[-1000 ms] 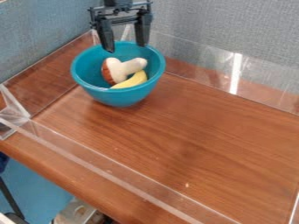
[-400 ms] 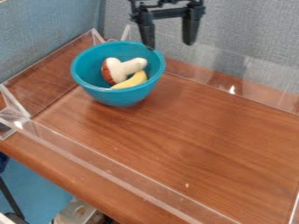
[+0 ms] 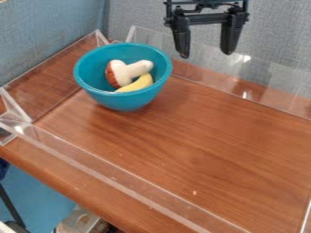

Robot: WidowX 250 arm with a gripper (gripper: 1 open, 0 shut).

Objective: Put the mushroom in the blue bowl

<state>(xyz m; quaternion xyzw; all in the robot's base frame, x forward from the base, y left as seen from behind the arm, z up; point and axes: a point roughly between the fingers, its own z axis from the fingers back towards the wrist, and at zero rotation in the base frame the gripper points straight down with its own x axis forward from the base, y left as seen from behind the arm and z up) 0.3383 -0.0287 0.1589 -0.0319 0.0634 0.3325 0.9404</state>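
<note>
The visible robot body consists of a black gripper [image 3: 206, 43] entering from the top edge of the camera view. A dark crossbar spans its upper section, with a small mechanism housing at the centre. Two long, flat black fingers [image 3: 183, 40] extend from the crossbar ends, each tapering slightly toward a rounded tip. Cables, screws and markings cannot be made out.

We read this as a lab test bench: a wooden tabletop [image 3: 183, 136] fenced by low clear acrylic walls [image 3: 73, 168], a grey-blue fabric partition [image 3: 73, 23] behind, a black robot gripper [image 3: 206, 44] overhead, and toy food in a plastic bowl [image 3: 122, 77].
</note>
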